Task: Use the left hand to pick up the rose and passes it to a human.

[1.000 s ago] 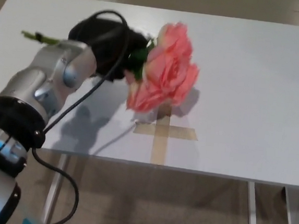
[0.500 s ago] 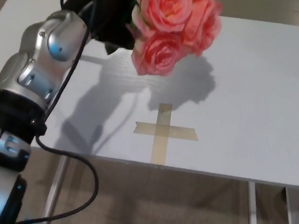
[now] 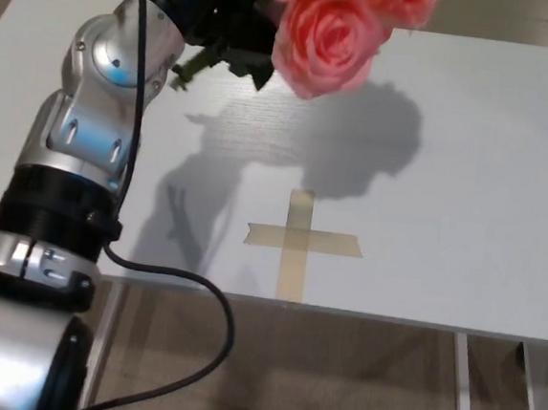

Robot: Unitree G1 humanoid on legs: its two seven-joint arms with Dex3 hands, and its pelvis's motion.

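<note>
Rose (image 3: 333, 28) sits just right of the left hand (image 3: 210, 8) at the top edge of the head view, held up above the white table (image 3: 468, 184), not resting on it. Pink blooms, top partly cropped by the frame; dark green leaves and stem end (image 3: 185, 71) poke out beside the hand. Black fingers are closed around the stem. Rose shadow falls on the table above the tape cross (image 3: 300, 238). Right hand is out of frame.

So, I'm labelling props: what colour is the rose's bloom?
Pink, salmon-tinted; the rose shows in the head view, held up by the left hand.
</note>
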